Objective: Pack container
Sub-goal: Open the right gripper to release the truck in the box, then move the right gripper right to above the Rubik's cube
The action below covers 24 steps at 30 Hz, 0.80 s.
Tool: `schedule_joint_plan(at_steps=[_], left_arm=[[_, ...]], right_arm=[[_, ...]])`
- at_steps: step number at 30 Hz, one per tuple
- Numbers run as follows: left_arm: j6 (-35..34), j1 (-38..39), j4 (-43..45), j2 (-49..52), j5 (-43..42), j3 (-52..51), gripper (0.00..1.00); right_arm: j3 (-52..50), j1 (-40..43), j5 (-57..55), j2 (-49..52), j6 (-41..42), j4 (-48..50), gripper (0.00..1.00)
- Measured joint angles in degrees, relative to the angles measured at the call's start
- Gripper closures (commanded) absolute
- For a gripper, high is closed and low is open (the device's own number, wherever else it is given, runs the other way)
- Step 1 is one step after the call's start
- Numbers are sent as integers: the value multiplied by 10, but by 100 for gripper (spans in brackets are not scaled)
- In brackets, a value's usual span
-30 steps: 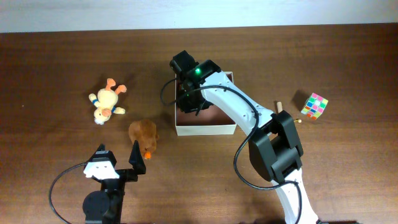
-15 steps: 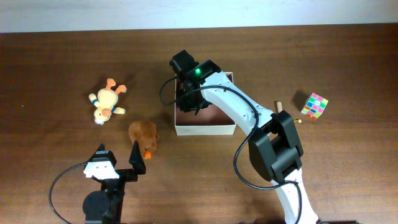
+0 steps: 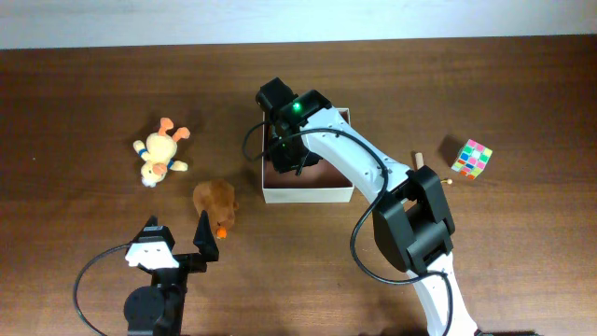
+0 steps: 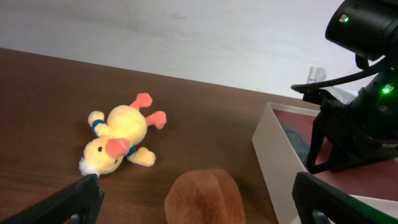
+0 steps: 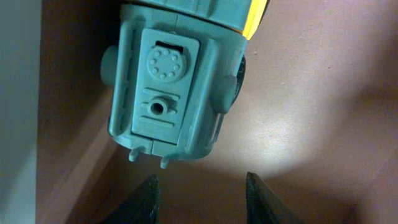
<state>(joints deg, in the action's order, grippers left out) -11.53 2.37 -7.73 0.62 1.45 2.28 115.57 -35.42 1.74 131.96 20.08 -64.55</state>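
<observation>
The container [image 3: 310,193], a white-walled box with a pink-brown inside, stands mid-table; it also shows in the left wrist view [image 4: 274,155]. My right gripper [image 5: 202,193] is open inside it, just above the floor, with a teal and yellow toy [image 5: 171,81] lying free ahead of its fingertips. From overhead the right gripper [image 3: 287,154] covers the box's left part. My left gripper [image 3: 177,245] is open and empty near the front edge, with a brown plush [image 3: 215,203] just ahead of it [image 4: 204,199]. A yellow duck plush [image 3: 160,155] lies to the left [image 4: 119,140].
A colourful puzzle cube [image 3: 471,159] and a small wooden stick [image 3: 419,161] lie to the right of the box. The right arm [image 3: 368,168] reaches across the box from the front right.
The right gripper has stayed almost in place inside the container. The left arm and the toys have not moved.
</observation>
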Motion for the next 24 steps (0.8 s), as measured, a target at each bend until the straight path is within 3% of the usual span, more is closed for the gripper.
schedule_joint_plan(at_steps=[9, 24], left_arm=[[0, 0, 0, 0, 0, 0, 1], [0, 0, 0, 0, 0, 0, 1]], right_arm=[[40, 0, 2, 0, -12, -61, 58], [288, 23, -44, -12, -40, -275, 25]])
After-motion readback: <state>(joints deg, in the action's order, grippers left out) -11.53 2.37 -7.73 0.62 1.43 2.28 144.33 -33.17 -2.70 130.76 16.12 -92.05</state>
